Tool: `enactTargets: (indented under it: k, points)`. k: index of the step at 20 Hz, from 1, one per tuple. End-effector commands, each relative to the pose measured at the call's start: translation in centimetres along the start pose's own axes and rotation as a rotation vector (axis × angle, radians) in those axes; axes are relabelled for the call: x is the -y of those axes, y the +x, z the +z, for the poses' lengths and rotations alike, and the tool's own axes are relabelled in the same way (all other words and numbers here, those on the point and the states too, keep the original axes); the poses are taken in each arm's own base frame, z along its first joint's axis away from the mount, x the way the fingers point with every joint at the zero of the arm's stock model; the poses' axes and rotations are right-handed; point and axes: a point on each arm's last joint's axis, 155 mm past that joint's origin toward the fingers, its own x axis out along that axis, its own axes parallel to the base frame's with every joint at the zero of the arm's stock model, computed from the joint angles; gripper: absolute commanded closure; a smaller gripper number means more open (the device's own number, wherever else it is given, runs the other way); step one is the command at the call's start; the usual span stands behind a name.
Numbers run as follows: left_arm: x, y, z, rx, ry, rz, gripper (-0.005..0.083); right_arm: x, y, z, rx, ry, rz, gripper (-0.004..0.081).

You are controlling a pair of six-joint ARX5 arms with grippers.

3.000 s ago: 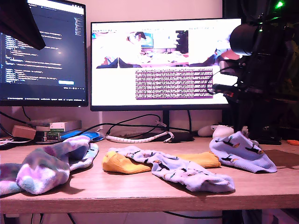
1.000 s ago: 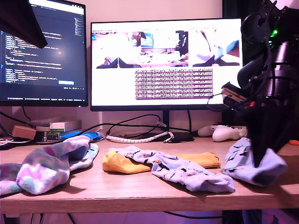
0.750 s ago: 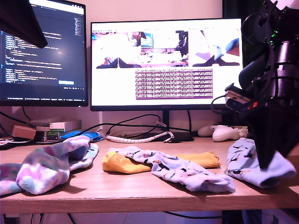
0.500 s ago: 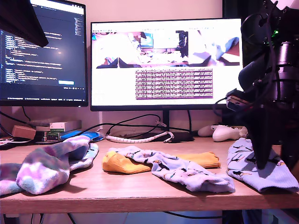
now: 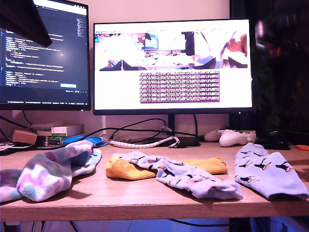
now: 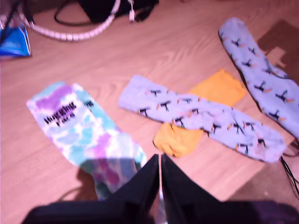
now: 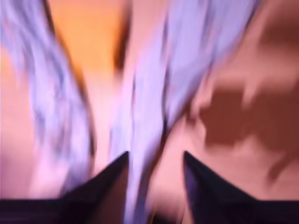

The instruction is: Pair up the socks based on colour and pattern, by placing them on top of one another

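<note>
Several socks lie on the wooden table. A tie-dye sock (image 5: 43, 173) (image 6: 88, 135) lies at the exterior view's left. In the middle, a pale blue bird sock (image 5: 190, 177) (image 6: 201, 116) crosses over a mustard-yellow sock (image 5: 126, 169) (image 6: 180, 139). Another bird sock (image 5: 268, 171) (image 6: 261, 79) lies flat at the exterior view's right. My first gripper (image 6: 160, 161) is shut and empty, high above the tie-dye sock. My second gripper (image 7: 154, 161) is open over a blurred pale blue sock (image 7: 145, 93), holding nothing. Its arm (image 5: 280, 48) is a dark blur at the exterior view's upper right.
Two monitors (image 5: 171, 65) stand behind the socks, with cables (image 5: 142, 142), a white controller (image 5: 234, 137), small boxes (image 5: 60, 133) and a blue item (image 5: 84, 140) along the back. The table's front edge (image 5: 145, 205) runs just before the socks.
The arm at the exterior view's right came down on the right bird sock, dragged and flattened it, then let go and rose; the sock now lies spread out.
</note>
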Motion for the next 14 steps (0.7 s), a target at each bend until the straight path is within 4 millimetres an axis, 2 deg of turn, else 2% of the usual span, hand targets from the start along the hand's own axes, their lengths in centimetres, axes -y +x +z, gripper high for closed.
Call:
enactTargets:
  k: [1,6,10,14]
  points:
    - [-0.1,0.6,-0.6,-0.017,-0.007,-0.003,0.0793,0.7,2.6,1.5,0.030,0.023,-0.007,0.0783]
    - [-0.1,0.8,-0.9,-0.029,-0.011,-0.006,0.0793,2.0,8.8,1.4,-0.033,0.111,-0.018,0.0783]
    - [-0.1,0.8,-1.0,-0.032,-0.012,-0.006,0.0793,2.1,11.9,1.2,-0.052,0.093,-0.027,0.0783]
    - [-0.1,0.7,-1.1,-0.036,-0.013,-0.007,0.0793,1.7,15.1,-0.9,-0.135,0.081,-0.028,0.0783]
